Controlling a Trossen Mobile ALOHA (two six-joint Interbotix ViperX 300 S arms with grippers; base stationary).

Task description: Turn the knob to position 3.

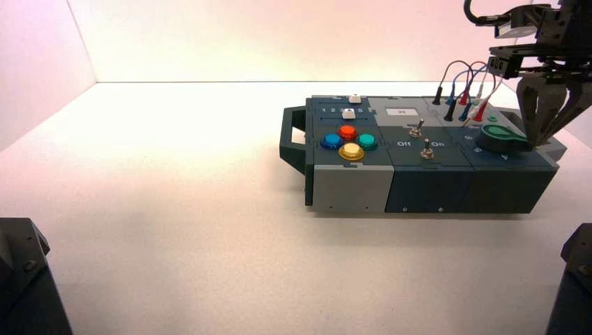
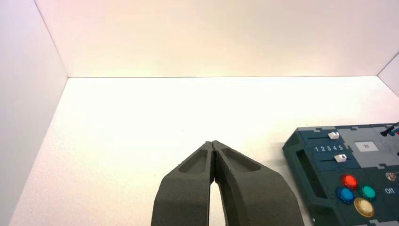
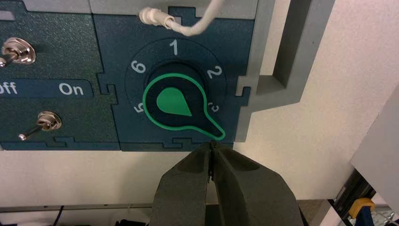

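Note:
The knob (image 3: pixel 175 101) is a dark-green dial with a light-green outline, at the right end of the box (image 1: pixel 426 190). Numbers 1, 2, 6 and 5 ring it. Its pointer arm (image 3: pixel 211 129) covers part of the 3, with its tip a little beyond that mark. My right gripper (image 3: pixel 212 143) is shut with nothing between its fingers, and its tips sit right at the pointer's tip. In the high view it (image 1: pixel 534 144) reaches down at the knob (image 1: pixel 501 138). Far from the box over the white table, my left gripper (image 2: pixel 213 142) stays shut and holds nothing.
Two metal toggle switches (image 3: pixel 47 121) stand by the Off/On label beside the knob. Wires (image 1: pixel 464 91) plug in behind it, and a white plug (image 3: pixel 153 17) lies near the 1. Coloured push buttons (image 1: pixel 349 142) and two sliders (image 1: pixel 351 106) sit at the handle (image 1: pixel 292 139) end.

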